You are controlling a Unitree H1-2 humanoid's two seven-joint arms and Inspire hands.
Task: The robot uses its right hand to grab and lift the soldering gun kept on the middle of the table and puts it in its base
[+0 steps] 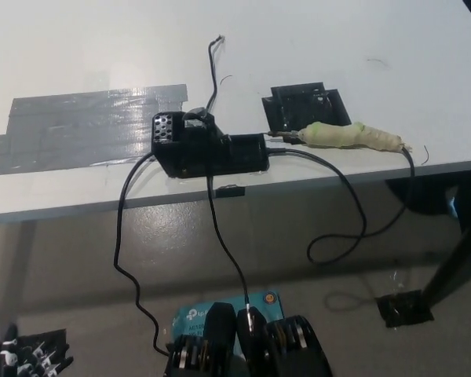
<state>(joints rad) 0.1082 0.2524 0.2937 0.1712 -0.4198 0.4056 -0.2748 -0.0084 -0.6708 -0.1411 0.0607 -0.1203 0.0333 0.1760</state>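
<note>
The soldering gun (pixel 353 137) lies flat on the white table (pixel 102 47), right of the middle and close to the front edge. Its handle is wrapped in pale green and cream tape, and its metal tip points left. Just behind the tip sits a black base (pixel 306 106) taped to the table. A black station box (pixel 208 149) stands left of the tip at the table's front edge. The gun's cable (pixel 353 228) hangs off the edge in a loop. My right hand is out of view. A white and dark shape at the lower left looks like my left hand (pixel 31 349), low beside the table.
A wide patch of grey tape (pixel 86 126) covers the table's left part. A thin black wire (pixel 212 71) runs back from the box. Black cords (pixel 125 236) drop from the box to the floor. A blue packet (pixel 212 314) and a black tape square (pixel 404 308) lie on the floor.
</note>
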